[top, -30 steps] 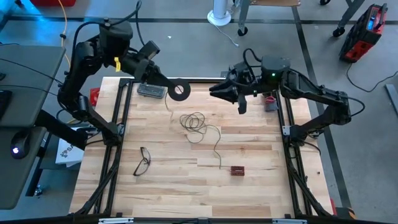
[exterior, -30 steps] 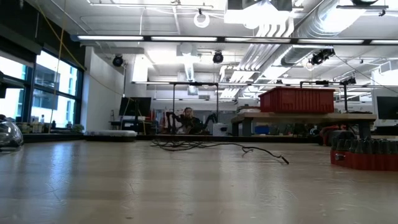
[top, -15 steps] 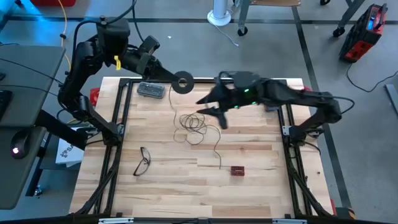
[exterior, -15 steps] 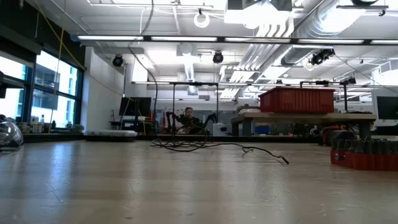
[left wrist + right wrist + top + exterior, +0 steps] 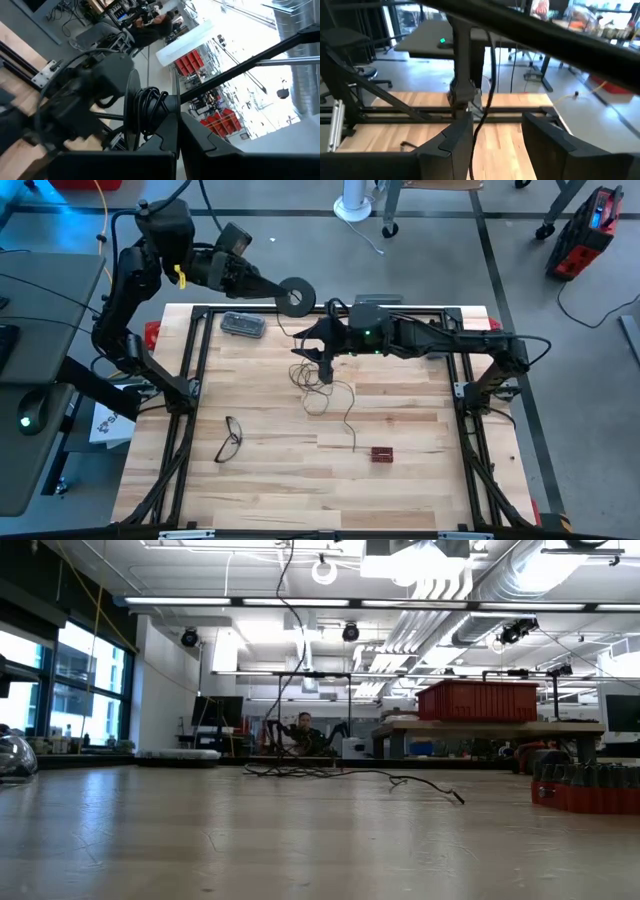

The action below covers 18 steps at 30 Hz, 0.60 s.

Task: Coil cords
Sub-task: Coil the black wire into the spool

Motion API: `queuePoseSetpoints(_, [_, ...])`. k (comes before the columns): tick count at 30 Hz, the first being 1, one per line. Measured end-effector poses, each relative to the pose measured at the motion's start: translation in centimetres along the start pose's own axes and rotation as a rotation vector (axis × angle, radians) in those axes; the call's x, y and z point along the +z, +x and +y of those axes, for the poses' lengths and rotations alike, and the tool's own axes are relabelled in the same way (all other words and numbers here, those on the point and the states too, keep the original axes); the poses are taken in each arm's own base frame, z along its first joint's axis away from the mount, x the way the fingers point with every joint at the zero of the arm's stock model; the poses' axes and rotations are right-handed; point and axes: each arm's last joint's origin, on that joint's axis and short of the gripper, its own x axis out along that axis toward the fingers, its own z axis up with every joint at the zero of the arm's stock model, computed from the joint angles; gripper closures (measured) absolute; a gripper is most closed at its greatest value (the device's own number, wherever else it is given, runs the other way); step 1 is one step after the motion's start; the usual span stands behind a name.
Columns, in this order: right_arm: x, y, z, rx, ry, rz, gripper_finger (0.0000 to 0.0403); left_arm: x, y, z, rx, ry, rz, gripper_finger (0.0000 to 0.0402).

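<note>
Black reel (image 5: 295, 296) clamped in closed left gripper (image 5: 277, 292) above table's (image 5: 420, 450) far edge, thin wire (image 5: 318, 388) hanging between parted fingers of right gripper (image 5: 322, 360), nothing gripped, well below reel.

The bench (image 5: 400, 430) is pale wood in smooth jointed strips, faintly sheened; its frame (image 5: 195, 350) looks like matt black metal; the reel (image 5: 295, 297) looks like matt black plastic; the wire (image 5: 345, 415) is thin, dark, smooth.

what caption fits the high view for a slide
Left gripper lifts small round black reel; right gripper reaches thin dark wire.
</note>
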Motion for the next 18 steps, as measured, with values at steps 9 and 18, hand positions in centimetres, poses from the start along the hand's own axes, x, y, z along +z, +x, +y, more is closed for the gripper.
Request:
queuePoseSetpoints(9, [1.1, -1.6, -0.2, -0.007, 0.014, -0.027, 0.0242, -0.1, -0.3, -0.2, -0.003, 0.028, -0.009, 0.0401])
queuePoseSetpoints(18, [0.8, -1.2, 0.3, 0.017, 0.041, -0.015, 0.0245, 0.0, -0.3, -0.2, 0.0, 0.037, -0.015, 0.0401])
